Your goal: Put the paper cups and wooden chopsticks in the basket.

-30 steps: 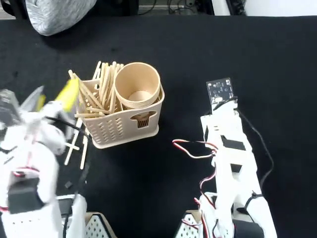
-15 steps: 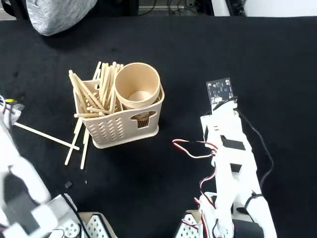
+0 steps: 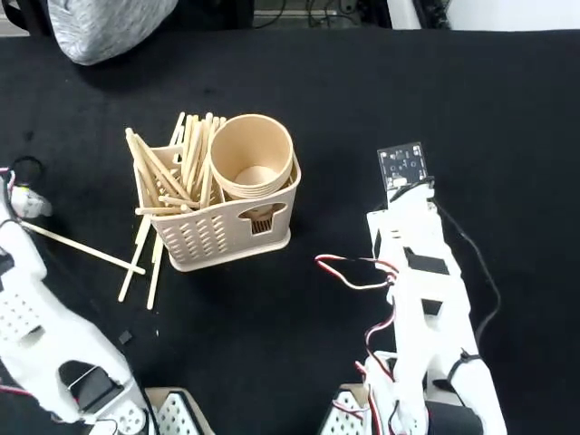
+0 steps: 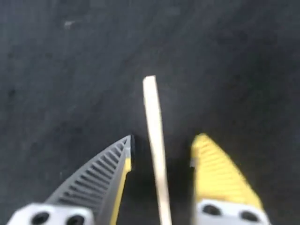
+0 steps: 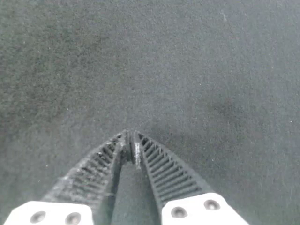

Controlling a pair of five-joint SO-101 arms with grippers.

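Note:
The beige basket [image 3: 227, 231] stands left of centre, holding stacked paper cups [image 3: 252, 156] and a bundle of wooden chopsticks [image 3: 172, 172]. One loose chopstick [image 3: 86, 248] lies slanted on the black table left of the basket, and two more [image 3: 145, 267] lean by its left side. My left arm [image 3: 27, 299] is at the far left, over that loose chopstick's outer end. My left gripper [image 4: 165, 139] is open, and the chopstick [image 4: 151, 103] lies between its fingers untouched. My right gripper [image 5: 130, 138] is shut on nothing above bare cloth.
The right arm [image 3: 421, 290] lies stretched along the table's right half with red and white wires [image 3: 349, 272] looping off it. A grey bundle [image 3: 104, 25] sits at the back left edge. Black cloth covers the table.
My left arm has swung from beside the basket to the far left edge, over the outer end of the slanted chopstick. The right arm has not moved.

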